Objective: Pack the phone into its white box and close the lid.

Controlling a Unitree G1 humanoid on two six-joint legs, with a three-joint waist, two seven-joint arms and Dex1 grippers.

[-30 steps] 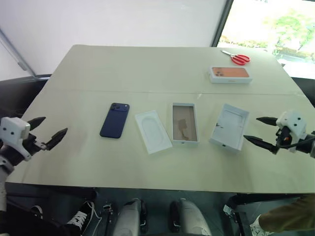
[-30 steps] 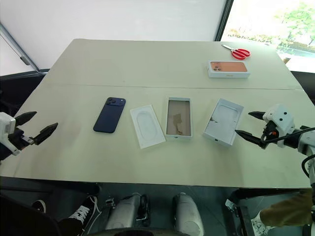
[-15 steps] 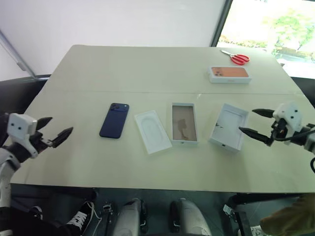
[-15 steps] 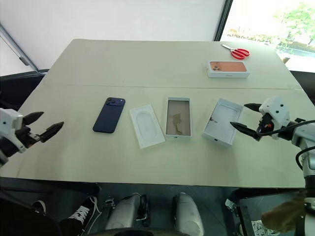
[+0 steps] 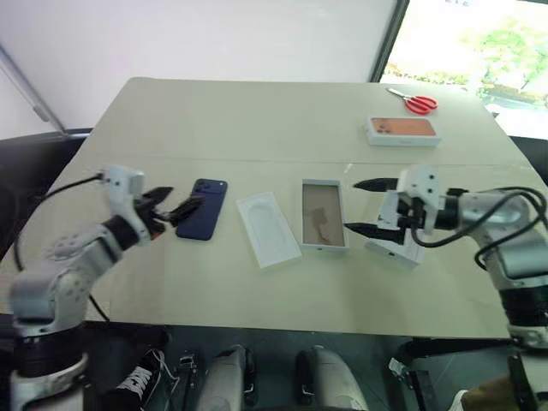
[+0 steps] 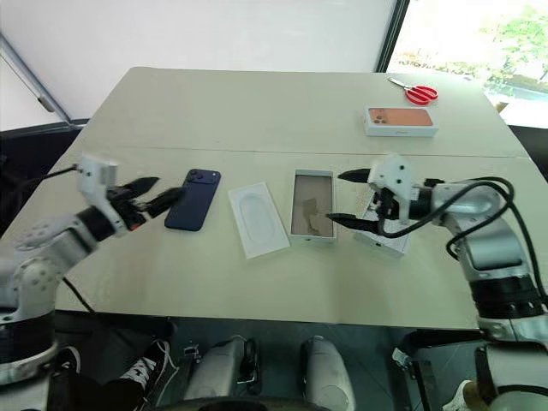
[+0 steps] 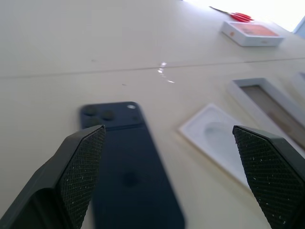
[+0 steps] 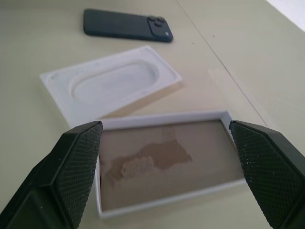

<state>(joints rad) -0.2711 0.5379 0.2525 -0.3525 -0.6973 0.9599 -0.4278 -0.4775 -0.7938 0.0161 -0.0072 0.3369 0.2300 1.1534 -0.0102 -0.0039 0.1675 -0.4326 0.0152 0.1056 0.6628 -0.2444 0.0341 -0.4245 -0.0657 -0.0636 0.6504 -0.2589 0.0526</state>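
White: one box [image 5: 324,213], one lid [image 5: 396,248]; one phone [image 5: 202,208].

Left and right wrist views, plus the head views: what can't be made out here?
- The phone: blurred in the left wrist view, near end cut off by the picture's edge.
- The lid: mostly hidden by the right hand in the head views.
- The white box: corners covered by that hand's fingers in the right wrist view.

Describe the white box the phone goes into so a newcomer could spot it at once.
On the beige table, a row of flat items runs across the near half. The white box sits between the thin white insert and the lid, and only it has a brown inner bottom.
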